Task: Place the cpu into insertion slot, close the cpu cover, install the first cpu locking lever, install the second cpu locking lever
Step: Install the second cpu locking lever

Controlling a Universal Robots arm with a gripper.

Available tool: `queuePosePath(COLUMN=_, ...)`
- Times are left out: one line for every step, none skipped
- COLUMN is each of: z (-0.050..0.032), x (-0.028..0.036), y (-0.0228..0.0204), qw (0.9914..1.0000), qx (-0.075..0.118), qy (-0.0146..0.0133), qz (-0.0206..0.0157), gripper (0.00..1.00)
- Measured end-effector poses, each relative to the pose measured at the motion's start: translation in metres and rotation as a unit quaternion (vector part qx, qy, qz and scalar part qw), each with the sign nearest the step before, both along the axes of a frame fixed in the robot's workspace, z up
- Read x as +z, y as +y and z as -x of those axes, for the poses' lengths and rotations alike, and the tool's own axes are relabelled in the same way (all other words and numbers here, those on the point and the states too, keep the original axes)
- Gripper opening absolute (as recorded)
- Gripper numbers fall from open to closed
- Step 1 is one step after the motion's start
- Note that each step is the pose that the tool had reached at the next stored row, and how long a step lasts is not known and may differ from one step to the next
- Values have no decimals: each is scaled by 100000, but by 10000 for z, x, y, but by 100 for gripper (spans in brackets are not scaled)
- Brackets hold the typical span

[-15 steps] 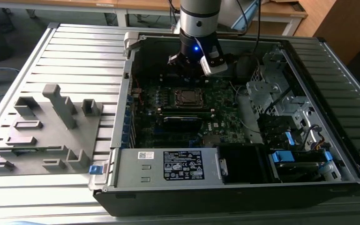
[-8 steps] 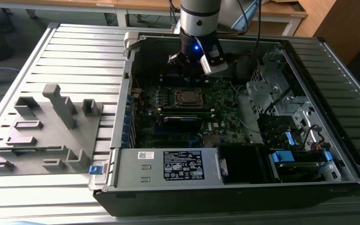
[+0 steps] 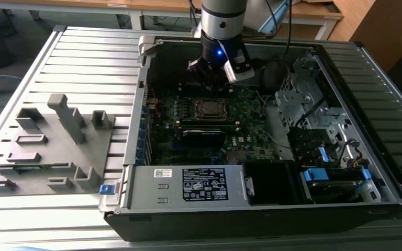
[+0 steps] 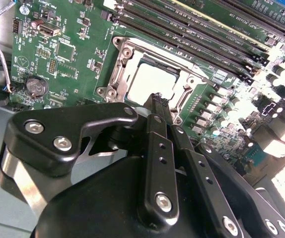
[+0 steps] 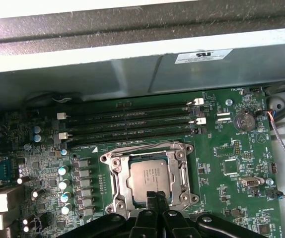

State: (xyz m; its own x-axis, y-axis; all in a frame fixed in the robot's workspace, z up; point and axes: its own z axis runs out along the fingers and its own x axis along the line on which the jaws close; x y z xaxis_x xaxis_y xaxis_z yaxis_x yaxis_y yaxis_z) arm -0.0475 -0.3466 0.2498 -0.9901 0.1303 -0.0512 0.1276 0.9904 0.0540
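The cpu (image 5: 150, 177) (image 4: 151, 82), a dull silver square, lies in the insertion slot (image 5: 107, 159) on the green motherboard. The silvery cpu cover (image 5: 178, 171) (image 4: 130, 53) lies flat around it, and the chip shows through its cut-out. My gripper (image 5: 155, 197) (image 4: 157, 101) is shut with nothing between its black fingers. Its tips hover at the socket's edge, right by the chip. In the exterior view the gripper (image 3: 213, 78) hangs inside the open computer case, just behind the socket (image 3: 211, 108). I cannot tell how the locking levers stand.
Long black memory slots (image 5: 127, 121) run beside the socket. A row of capacitors (image 5: 63, 183) and a coin battery (image 5: 243, 120) sit on the board. Case walls, a drive cage (image 3: 305, 110) and cables hem it in. A grey fixture (image 3: 47, 146) lies on the slatted table.
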Motion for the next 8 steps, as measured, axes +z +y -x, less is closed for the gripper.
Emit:
queuePosePath(z=0, x=8, y=0, qw=100000, qx=2, qy=1, qz=4, gripper=11)
queuePosePath(z=0, x=16, y=0, qw=100000, qx=2, qy=1, qz=2, gripper=11)
queuePosePath(z=0, x=16, y=0, qw=100000, qx=2, qy=2, qz=4, gripper=11)
queuePosePath(z=0, x=16, y=0, qw=100000, qx=0, qy=1, qz=5, gripper=11)
queuePosePath(z=0, x=17, y=0, qw=100000, qx=1, qy=1, qz=5, gripper=11)
queuePosePath(z=0, x=17, y=0, qw=100000, qx=1, qy=2, qz=5, gripper=11)
queuePosePath(z=0, x=17, y=0, qw=100000, qx=0, qy=3, qz=6, gripper=11)
queuePosePath(z=0, x=17, y=0, qw=100000, qx=0, qy=3, qz=4, gripper=11)
